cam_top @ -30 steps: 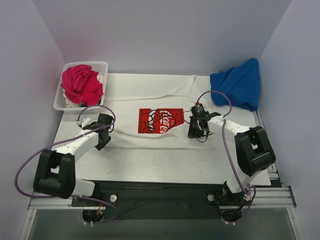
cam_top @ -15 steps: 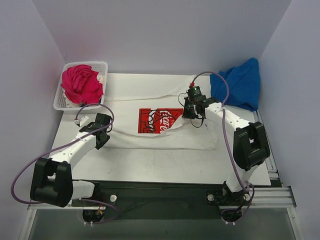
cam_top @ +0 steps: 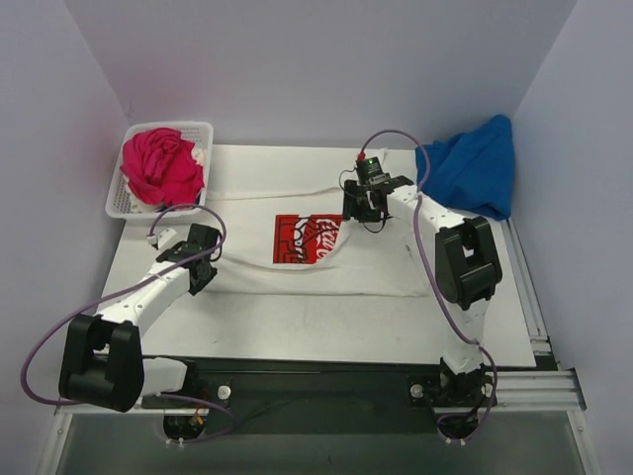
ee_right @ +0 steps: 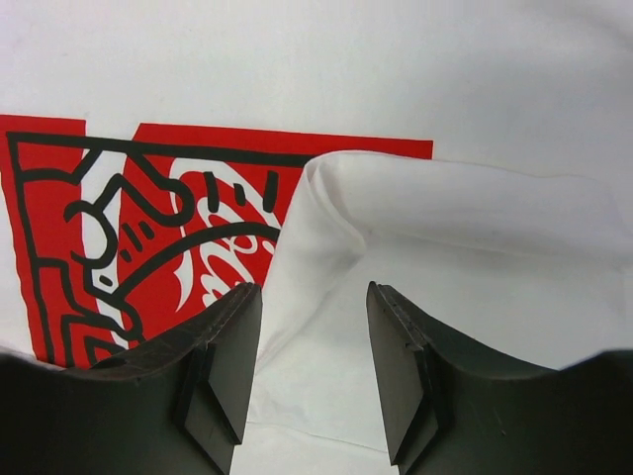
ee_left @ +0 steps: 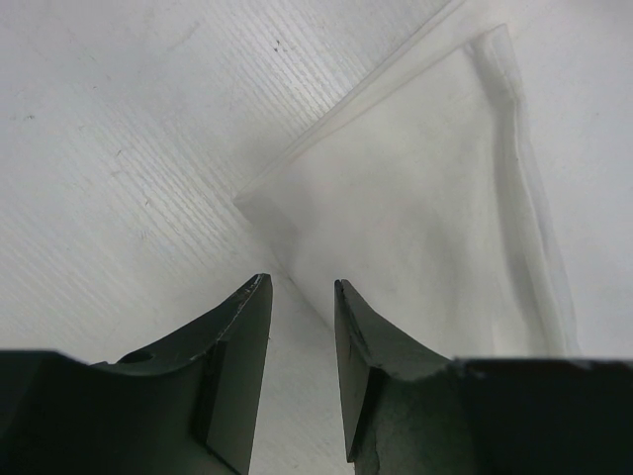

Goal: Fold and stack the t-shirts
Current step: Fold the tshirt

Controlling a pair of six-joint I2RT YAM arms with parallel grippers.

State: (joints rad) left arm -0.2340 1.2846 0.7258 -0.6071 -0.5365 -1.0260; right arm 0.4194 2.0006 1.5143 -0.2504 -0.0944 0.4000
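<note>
The large white t-shirt (cam_top: 297, 188) lies flat on the table with its red chest print (cam_top: 297, 240) up. Its right part is folded leftward over the print's right edge. My right gripper (cam_top: 360, 214) hovers over that fold, jaws open. In the right wrist view the white flap (ee_right: 415, 208) lies below the gripper (ee_right: 313, 292), beside the print (ee_right: 148, 218). My left gripper (cam_top: 203, 282) is at the shirt's lower left edge. Its jaws stand narrowly open, and the left wrist view shows the shirt corner (ee_left: 425, 228) ahead of the gripper (ee_left: 300, 287).
A bright blue shirt (cam_top: 475, 163) lies bunched at the table's back right corner. A white lattice basket (cam_top: 119, 208) at the back left holds a magenta-pink shirt (cam_top: 158, 163) and a bit of white cloth (cam_top: 201, 155). Grey walls enclose the table on three sides.
My right gripper has moved up and to the left across the shirt, bringing the shirt's right part over the print's edge. The left gripper has barely moved.
</note>
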